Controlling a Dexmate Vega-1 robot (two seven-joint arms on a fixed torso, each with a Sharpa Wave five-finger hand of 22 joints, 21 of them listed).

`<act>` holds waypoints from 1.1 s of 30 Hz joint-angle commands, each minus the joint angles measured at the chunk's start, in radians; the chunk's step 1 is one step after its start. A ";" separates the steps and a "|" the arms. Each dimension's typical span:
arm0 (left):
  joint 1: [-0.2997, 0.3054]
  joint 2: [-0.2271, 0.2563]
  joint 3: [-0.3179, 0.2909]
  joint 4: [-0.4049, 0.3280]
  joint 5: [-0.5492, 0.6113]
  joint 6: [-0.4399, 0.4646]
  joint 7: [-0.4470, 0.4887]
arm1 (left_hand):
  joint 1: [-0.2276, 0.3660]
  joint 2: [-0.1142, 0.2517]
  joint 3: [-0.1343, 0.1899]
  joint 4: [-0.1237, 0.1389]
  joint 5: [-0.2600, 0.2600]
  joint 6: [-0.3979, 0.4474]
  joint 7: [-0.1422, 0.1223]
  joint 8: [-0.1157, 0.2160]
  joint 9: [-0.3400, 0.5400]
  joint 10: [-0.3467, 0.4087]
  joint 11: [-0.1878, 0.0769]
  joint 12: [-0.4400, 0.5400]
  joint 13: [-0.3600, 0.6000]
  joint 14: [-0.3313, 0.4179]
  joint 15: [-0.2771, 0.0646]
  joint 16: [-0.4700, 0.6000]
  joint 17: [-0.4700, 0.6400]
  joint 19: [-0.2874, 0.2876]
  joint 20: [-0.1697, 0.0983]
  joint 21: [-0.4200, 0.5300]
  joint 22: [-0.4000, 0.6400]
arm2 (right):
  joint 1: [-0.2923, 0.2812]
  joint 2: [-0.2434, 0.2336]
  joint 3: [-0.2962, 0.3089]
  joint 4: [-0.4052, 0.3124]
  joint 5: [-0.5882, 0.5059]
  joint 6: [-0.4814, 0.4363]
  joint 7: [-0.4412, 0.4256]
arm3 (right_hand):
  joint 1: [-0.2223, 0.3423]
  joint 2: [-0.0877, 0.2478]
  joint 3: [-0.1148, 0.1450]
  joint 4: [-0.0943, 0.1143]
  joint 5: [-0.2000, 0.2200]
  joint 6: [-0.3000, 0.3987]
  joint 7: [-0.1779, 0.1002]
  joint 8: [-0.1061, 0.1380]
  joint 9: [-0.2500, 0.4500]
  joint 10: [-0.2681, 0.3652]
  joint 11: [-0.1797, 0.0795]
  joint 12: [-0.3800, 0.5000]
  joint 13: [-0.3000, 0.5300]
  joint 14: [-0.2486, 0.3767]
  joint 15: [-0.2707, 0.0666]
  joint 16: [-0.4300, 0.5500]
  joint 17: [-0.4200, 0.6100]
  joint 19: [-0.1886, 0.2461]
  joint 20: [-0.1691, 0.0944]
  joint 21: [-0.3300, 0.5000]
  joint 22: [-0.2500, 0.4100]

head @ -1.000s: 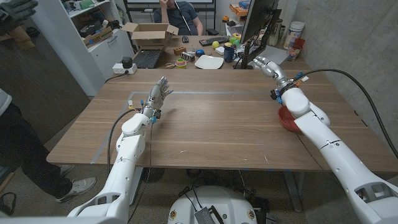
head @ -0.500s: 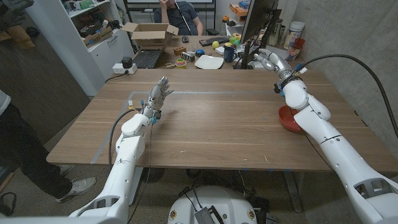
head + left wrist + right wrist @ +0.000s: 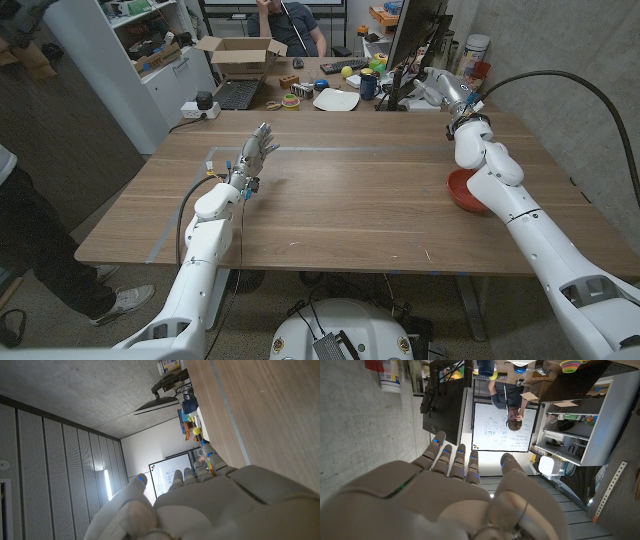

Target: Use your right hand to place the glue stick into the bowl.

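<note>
The red bowl [image 3: 460, 190] sits near the table's right edge, and my right forearm crosses over its far side and hides part of its inside. My right hand [image 3: 440, 88] is raised well beyond the bowl, near the black monitor, with nothing in it. In the right wrist view the right hand [image 3: 455, 490] shows its fingers straight and bare. My left hand [image 3: 258, 148] hovers over the table's left half, fingers spread and holding nothing. The palm of the left hand [image 3: 210, 505] shows in the left wrist view.
A monitor [image 3: 415, 40] and a white canister [image 3: 474, 50] stand behind the table's far right corner. Further back are a white plate [image 3: 336, 99], a laptop [image 3: 237, 94] and a cardboard box [image 3: 240, 55]. One person [image 3: 290, 25] sits behind, another [image 3: 30, 230] stands at the left.
My right hand has moved farther back and to the right, toward the monitor, and more of the red bowl now shows. The left arm has stayed still.
</note>
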 commanded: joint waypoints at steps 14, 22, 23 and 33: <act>0.007 0.005 0.004 -0.014 0.005 0.014 0.021 | -0.002 0.014 0.001 0.002 0.001 0.000 0.000 0.003 0.003 -0.002 0.002 0.006 0.005 -0.003 -0.002 0.003 0.005 0.002 -0.005 -0.008 0.003 | 0.191 0.024 -0.145 0.227 -0.268 -0.237 0.028 | 0.001 -0.012 -0.016 -0.006 -0.005 0.017 -0.011 0.001 0.003 0.009 -0.009 -0.003 0.004 -0.005 -0.019 -0.001 0.007 0.008 0.047 -0.013 0.004; 0.013 0.003 0.005 -0.023 0.007 0.015 0.031 | -0.003 0.014 0.001 0.002 0.001 0.000 0.000 0.002 0.003 -0.003 0.002 0.006 0.005 -0.003 -0.002 0.003 0.005 0.003 -0.005 -0.010 0.003 | 0.239 0.002 -0.189 0.286 -0.300 -0.312 0.080 | -0.008 -0.025 -0.028 -0.007 -0.007 0.003 -0.014 -0.008 0.003 0.004 -0.009 -0.006 0.004 -0.003 -0.019 -0.001 0.007 0.017 0.060 -0.017 0.003; 0.012 0.003 0.006 -0.023 0.009 0.016 0.032 | -0.003 0.014 0.001 0.002 0.001 0.000 -0.001 0.002 0.003 -0.003 0.000 0.005 0.005 -0.003 -0.002 0.003 0.005 0.003 -0.005 -0.010 0.003 | 0.242 -0.001 -0.191 0.289 -0.297 -0.318 0.091 | -0.009 -0.027 -0.030 -0.007 -0.007 0.001 -0.014 -0.009 0.003 0.002 -0.012 -0.007 0.004 -0.004 -0.019 -0.001 0.007 0.016 0.061 -0.018 0.003; 0.002 0.004 0.012 -0.011 0.010 0.013 0.031 | -0.004 0.014 0.000 0.002 0.001 0.000 0.001 0.002 0.003 -0.003 0.003 0.005 0.005 -0.003 -0.002 0.002 0.005 0.004 -0.005 -0.013 0.003 | 0.268 -0.016 -0.225 0.330 -0.310 -0.405 0.134 | -0.020 -0.038 -0.042 -0.006 -0.009 -0.015 -0.019 -0.015 0.004 -0.012 -0.011 -0.013 0.004 -0.014 -0.017 -0.004 0.008 0.017 0.077 -0.026 0.002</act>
